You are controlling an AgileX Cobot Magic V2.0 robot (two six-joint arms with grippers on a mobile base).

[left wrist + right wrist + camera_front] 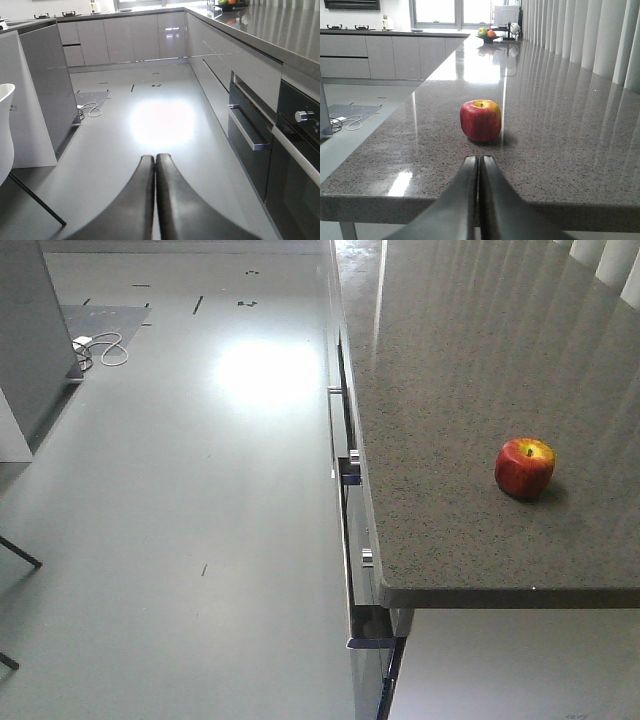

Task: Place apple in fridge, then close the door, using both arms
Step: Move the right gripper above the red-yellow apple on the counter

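Note:
The apple, red with a yellow patch at the stem, stands upright on the grey speckled counter near its front edge. In the right wrist view the apple lies straight ahead of my right gripper, a short way off. That gripper is shut and empty, level with the counter's front edge. My left gripper is shut and empty, hanging over the kitchen floor. A tall dark grey body that looks like the fridge stands at the left. I cannot tell its door apart, and its inside is hidden.
Below the counter run drawers with metal handles and an oven knob. A white cable lies on the floor by the fridge. A white chair is at the left. A fruit bowl and blinds line the counter's far side.

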